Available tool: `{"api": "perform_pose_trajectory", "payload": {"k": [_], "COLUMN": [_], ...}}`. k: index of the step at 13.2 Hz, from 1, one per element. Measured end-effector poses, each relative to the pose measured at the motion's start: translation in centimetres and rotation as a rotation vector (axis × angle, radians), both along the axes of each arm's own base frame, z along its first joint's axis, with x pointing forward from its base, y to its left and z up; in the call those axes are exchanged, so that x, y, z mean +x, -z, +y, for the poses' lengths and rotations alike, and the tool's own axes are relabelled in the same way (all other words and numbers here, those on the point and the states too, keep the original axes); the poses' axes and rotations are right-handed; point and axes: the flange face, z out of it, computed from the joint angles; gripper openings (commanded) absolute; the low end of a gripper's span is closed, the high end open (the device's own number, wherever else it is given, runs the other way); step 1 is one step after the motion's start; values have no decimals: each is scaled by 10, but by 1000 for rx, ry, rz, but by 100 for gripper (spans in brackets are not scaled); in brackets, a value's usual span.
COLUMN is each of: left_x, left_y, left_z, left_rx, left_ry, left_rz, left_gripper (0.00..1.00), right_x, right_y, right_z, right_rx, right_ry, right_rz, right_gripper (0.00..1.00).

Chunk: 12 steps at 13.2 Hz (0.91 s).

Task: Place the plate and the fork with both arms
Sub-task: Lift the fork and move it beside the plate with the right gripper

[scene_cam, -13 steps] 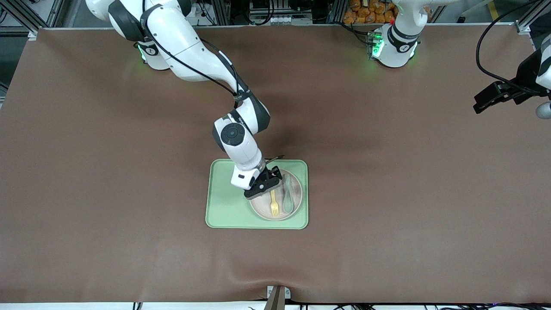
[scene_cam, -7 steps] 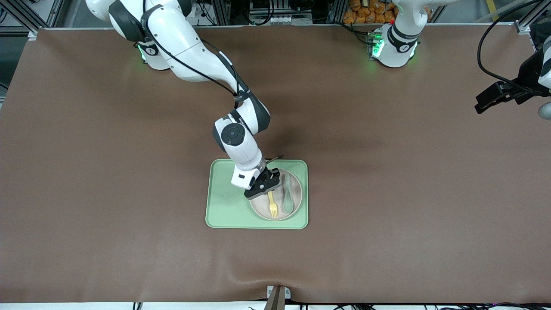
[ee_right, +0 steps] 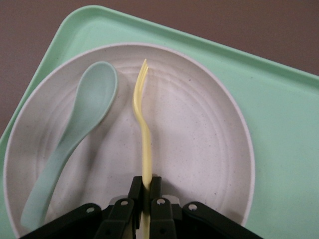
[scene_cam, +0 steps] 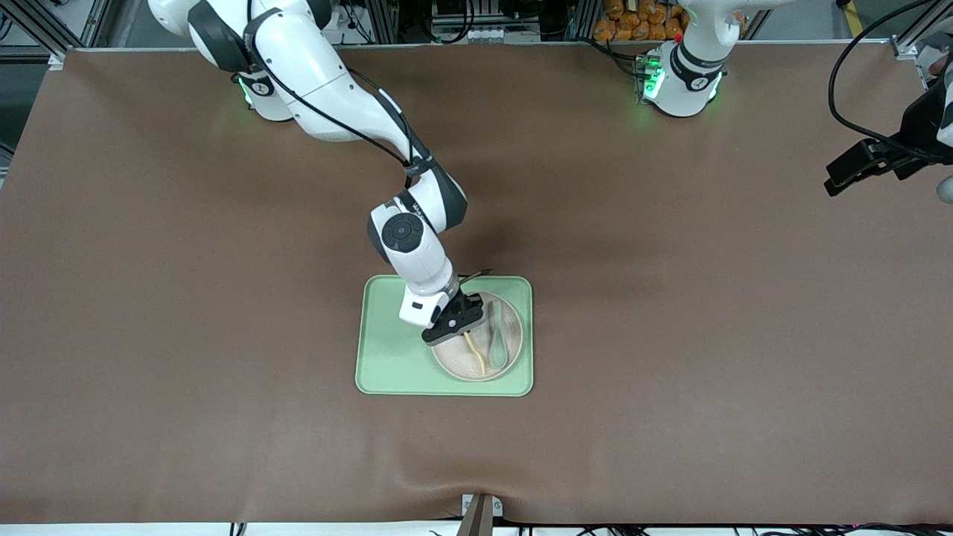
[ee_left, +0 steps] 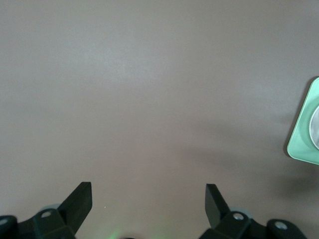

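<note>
The brown worktop (scene_cam: 670, 335) carries a rectangular light-green tray (scene_cam: 387, 357) with rounded corners, lying in the lower centre of the front view. On the tray, at the end toward the left arm, sits the round off-white matte plate (scene_cam: 514, 327) with a shallow rim; in the right wrist view the plate (ee_right: 199, 139) fills most of the frame. Two utensils are over the plate. A grey-green plastic spoon (scene_cam: 497, 342) lies flat on it, bowl nearer the front camera; in the right wrist view the spoon (ee_right: 75, 134) lies just beside the fork, apart from it. The small pale-yellow plastic fork (scene_cam: 475, 353) is turned on its edge, so that its side profile shows in the right wrist view (ee_right: 144, 134), with the tines toward the plate's rim. The right gripper (scene_cam: 463, 326), black, at the end of the white jointed right arm reaching from the upper left of the front view, is down over the plate, and its fingers (ee_right: 155, 191) are pinched tight on the fork's handle. The left gripper (scene_cam: 849, 175) waits at the right edge of the front view, over bare worktop well apart from the tray; in the left wrist view its fingers (ee_left: 79, 196) stand wide apart with nothing between them, and a corner of the tray (ee_left: 299, 144) shows at the frame's right edge.
</note>
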Motion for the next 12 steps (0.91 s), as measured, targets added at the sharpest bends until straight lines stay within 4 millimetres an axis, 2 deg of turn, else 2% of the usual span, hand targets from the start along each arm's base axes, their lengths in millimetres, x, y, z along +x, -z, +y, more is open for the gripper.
{"api": "perform_pose_trajectory", "payload": {"k": [3,6,7,9,10,12], "left_x": [0,0,0,0,0,0], "left_y": [0,0,0,0,0,0], "left_z": [0,0,0,-1,-1,-2], "left_rx": [0,0,0,0,0,0], "left_ry": [0,1,1,2,3,5], "left_rz": [1,0,0,1,1,1], "left_gripper": [100,100,100,100,100,100], "right_x": [8,25,33,54,64,72], "right_y": [-13,-62,-82,-117,-125,-118], "right_z": [-3,-17,-29,-71,-96,-139], "right_rx": [10,25,27,27,24,10], "right_ry": [9,35,52,110,144,200], "right_rz": [-18,-23,-17,5,14,43], "right_gripper": [0,0,0,0,0,0]}}
